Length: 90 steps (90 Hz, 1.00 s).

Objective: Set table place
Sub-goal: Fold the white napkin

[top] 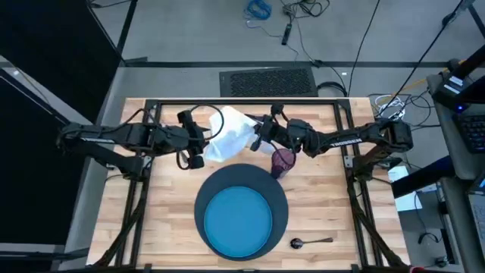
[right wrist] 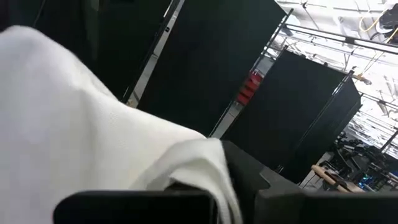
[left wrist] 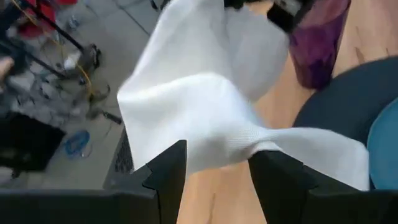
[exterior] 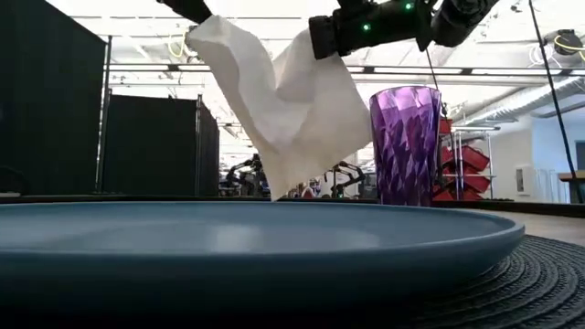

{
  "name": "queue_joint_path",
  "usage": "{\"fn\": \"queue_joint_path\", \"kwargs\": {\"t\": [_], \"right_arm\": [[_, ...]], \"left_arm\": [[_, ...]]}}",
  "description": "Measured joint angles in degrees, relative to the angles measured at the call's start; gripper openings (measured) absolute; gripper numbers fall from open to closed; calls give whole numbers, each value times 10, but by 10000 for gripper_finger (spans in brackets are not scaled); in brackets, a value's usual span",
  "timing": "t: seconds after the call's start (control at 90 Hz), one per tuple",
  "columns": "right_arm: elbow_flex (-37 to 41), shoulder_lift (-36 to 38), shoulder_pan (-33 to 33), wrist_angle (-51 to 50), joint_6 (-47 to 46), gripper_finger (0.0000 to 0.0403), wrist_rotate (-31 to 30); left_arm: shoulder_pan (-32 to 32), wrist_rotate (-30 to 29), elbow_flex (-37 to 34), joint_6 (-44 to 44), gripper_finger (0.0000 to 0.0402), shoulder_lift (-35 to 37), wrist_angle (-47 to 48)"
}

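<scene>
A white napkin (top: 231, 136) is held up over the table's far middle between my two grippers. My left gripper (top: 206, 144) is open at its left side and my right gripper (top: 256, 139) is shut on its right side. In the low view the napkin (exterior: 292, 100) hangs in a sagging sheet down to a point (exterior: 274, 194), whose end is hidden behind the plate. A purple cup (top: 282, 161) stands upright on the table just right of the napkin. The bright blue plate (top: 241, 221) lies on the dark round charger (top: 203, 199) at the near middle. My left gripper has its two fingers (left wrist: 168, 174) apart at the napkin, coming level from the table's left. The cloth spreads away from the fingers, lifted off the table. My right gripper holds the napkin's upper right edge (right wrist: 198, 158) from the table's right, the cloth draping over its fingers; the low view shows this end (exterior: 340, 57) held high and the cloth slack below.
A dark spoon (top: 305, 242) lies on the table (top: 167, 227) near its front edge, right of the charger. The cup stands close under my right arm. Bare planks lie to the left and right of the charger.
</scene>
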<state>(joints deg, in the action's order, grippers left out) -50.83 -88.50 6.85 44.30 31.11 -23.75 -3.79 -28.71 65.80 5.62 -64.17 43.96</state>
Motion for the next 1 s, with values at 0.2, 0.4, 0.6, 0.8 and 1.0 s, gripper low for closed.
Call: {"fn": "queue_joint_path", "kwargs": {"t": [0.2, 0.4, 0.6, 0.8, 1.0], "right_arm": [[0, 6, 0, 0, 13, 0, 0], [0, 11, -2, -6, 12, 0, 1], [0, 11, -2, -16, 12, 0, 1], [0, 11, -3, -42, -13, 0, 3], [-5, 11, -23, -52, -37, 0, 44]], "left_arm": [[0, -1, -43, -69, 156, -4, 43], [0, 0, -153, -98, 156, -4, 13], [0, -19, -221, -108, 156, 9, -56], [9, -22, -237, -38, 156, 59, -181], [49, -11, -240, 22, 156, 78, -226]]}}
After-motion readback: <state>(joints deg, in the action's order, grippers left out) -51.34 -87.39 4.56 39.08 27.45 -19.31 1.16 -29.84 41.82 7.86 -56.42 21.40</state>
